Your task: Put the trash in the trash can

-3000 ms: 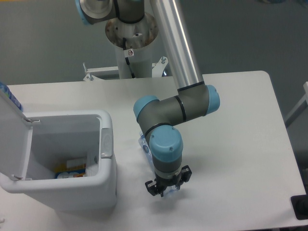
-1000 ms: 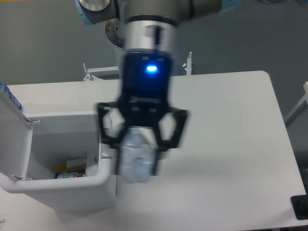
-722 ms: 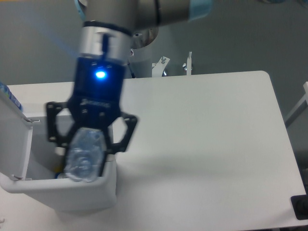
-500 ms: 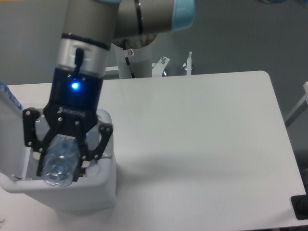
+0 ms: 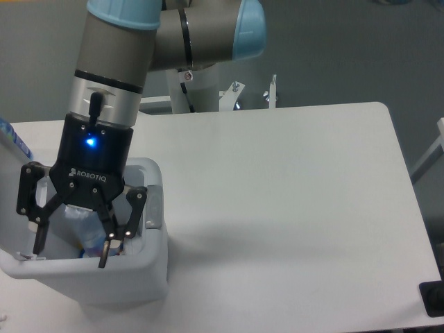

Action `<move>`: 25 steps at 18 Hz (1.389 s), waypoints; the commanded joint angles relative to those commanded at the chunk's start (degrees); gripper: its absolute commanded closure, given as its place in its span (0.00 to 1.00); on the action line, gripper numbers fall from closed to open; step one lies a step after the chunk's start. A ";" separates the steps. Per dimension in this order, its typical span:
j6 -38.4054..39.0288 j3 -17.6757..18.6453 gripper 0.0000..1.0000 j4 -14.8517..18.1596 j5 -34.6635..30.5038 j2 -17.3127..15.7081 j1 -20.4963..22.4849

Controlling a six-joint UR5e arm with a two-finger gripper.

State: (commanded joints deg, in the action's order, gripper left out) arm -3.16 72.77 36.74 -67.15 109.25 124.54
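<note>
The white trash can (image 5: pixel 154 239) stands at the front left of the table with its flip lid (image 5: pixel 12 142) swung open to the left. My gripper (image 5: pixel 71 244) hangs over the can's opening with its fingers spread apart and nothing held between them. The clear blue-tinted bottle (image 5: pixel 81 223) shows between the fingers, down inside the can. The crumpled white tissue is hidden from view.
The arm's base column (image 5: pixel 193 83) stands behind the table's far edge, with a metal bracket (image 5: pixel 270 94) beside it. The white table (image 5: pixel 291 208) stretches to the right of the can. A dark object (image 5: pixel 433 298) sits at the front right corner.
The gripper carried the bottle from the table's middle leftwards to above the can. Its fingers have since opened and the bottle has dropped into the can.
</note>
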 joint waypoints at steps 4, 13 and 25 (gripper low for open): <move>-0.35 0.00 0.00 0.26 -3.94 -0.62 5.70; -14.23 -0.26 0.00 4.04 -15.55 -0.79 18.54; -56.14 1.05 0.00 25.82 -30.41 -3.24 25.31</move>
State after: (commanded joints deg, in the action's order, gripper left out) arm -59.31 73.83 62.56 -97.56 106.00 149.84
